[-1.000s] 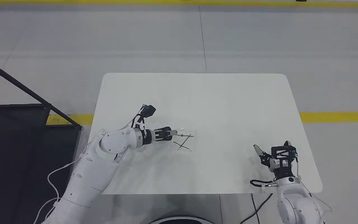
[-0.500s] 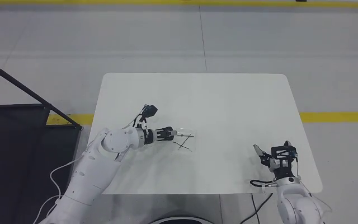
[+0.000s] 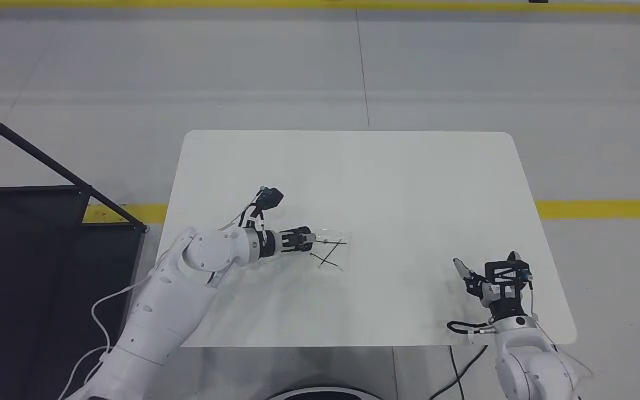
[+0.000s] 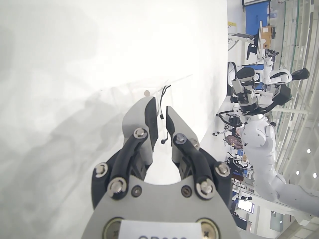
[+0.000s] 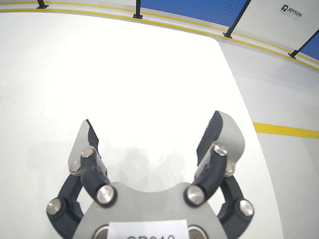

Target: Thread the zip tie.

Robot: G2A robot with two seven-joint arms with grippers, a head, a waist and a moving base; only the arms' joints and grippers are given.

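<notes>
Near left gripper [image 4: 161, 104] | 2 black zip ties [image 3: 326, 259] | right gripper [image 5: 153, 118] apart

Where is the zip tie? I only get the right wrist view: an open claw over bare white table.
Observer: Black zip ties lie just ahead of the left claw.
Visitor: Is that claw gripping one?
Observer: No; its fingers stand slightly apart, and a black tie on the table shows through the gap.
Visitor: Anything else there?
Observer: A thin clear strip lies beside the black ones.
</notes>
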